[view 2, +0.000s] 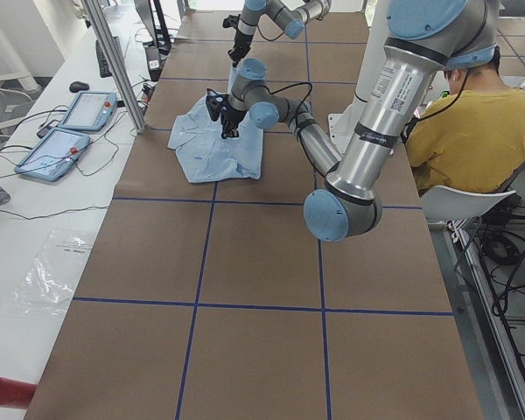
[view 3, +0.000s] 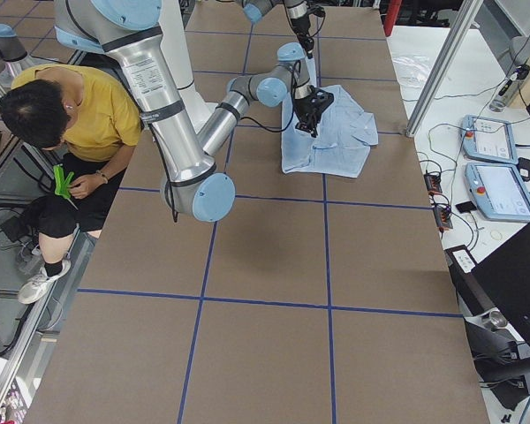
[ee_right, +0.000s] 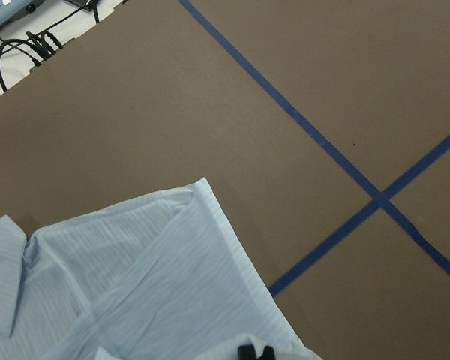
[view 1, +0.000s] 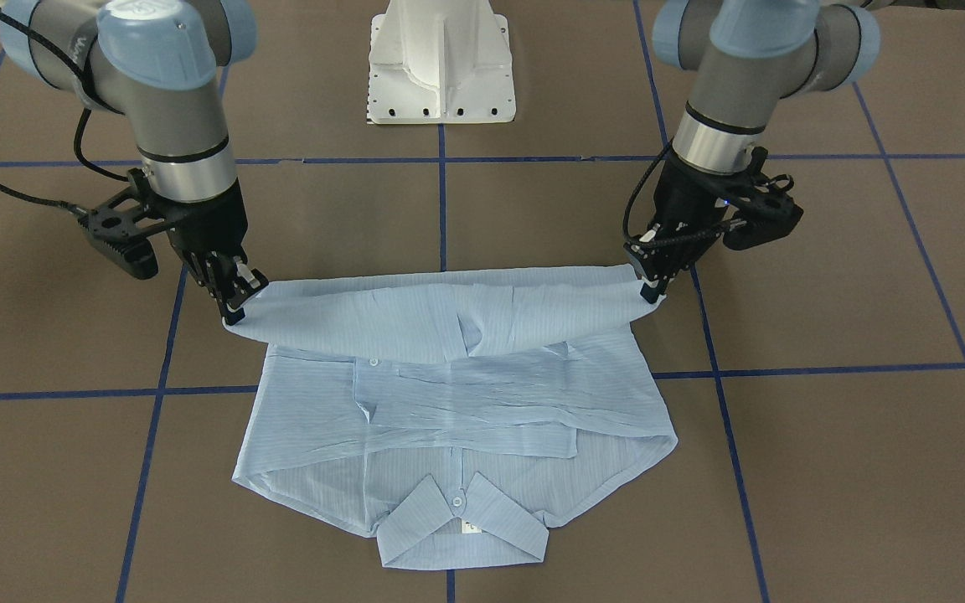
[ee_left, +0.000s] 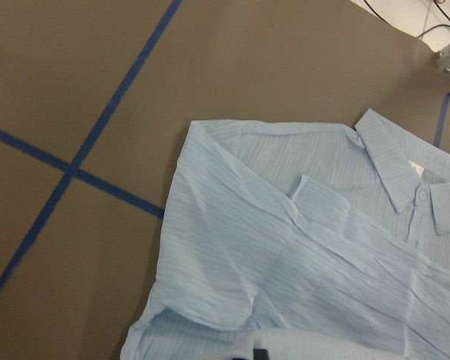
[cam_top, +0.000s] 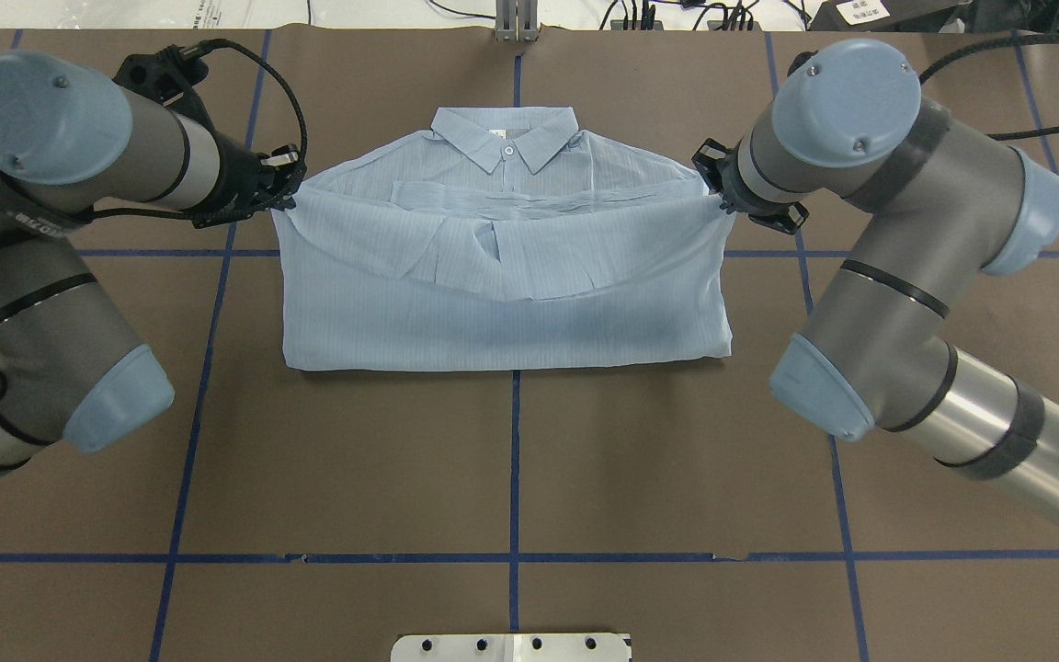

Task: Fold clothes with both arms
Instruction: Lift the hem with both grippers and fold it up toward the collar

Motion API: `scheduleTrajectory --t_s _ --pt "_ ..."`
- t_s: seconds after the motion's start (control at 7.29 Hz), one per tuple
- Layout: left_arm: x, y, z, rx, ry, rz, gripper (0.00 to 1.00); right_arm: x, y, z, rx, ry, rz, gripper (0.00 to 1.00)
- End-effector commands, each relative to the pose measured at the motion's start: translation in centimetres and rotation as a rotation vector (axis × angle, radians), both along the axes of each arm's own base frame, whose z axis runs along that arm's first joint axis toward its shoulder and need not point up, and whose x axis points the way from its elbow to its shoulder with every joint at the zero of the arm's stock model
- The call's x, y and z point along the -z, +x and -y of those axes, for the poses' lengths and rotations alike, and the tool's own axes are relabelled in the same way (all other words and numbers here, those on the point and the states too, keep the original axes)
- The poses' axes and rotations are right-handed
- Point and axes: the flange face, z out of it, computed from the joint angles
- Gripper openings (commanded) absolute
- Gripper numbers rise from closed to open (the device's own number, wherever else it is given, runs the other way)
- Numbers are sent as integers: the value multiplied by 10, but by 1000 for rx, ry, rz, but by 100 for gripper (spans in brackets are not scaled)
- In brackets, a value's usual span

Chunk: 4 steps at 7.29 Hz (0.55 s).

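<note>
Shirt (view 1: 449, 402) lies at centre frame, collar toward the bottom; left gripper (view 1: 652, 291) and right gripper (view 1: 235, 308) each pinch a lifted fabric corner.

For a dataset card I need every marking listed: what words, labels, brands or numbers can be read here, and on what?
No text can be read in full.
Lettering on left arm: blurred, unreadable.
Lettering on right arm: blurred and cut off.
Neck tag in shirt: too small.
Screens of tablets: too small.
</note>
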Motion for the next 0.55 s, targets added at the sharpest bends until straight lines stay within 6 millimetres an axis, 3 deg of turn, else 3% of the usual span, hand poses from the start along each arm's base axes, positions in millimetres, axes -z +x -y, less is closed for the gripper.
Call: scheduleTrajectory --t_s 0.0,0.14,0.27,0.41 --pt "-33 12 76 40 33 14 0 -26 -34 70 -28 -6 -15 0" --pt "-45 31 104 47 40 5 0 -32 -54 98 -35 -1 -5 0" --pt "-75 50 126 49 58 -9 0 -46 -71 116 -35 -9 -16 0" --pt "-99 62 140 47 59 2 0 -54 -79 123 -30 -18 -28 0"
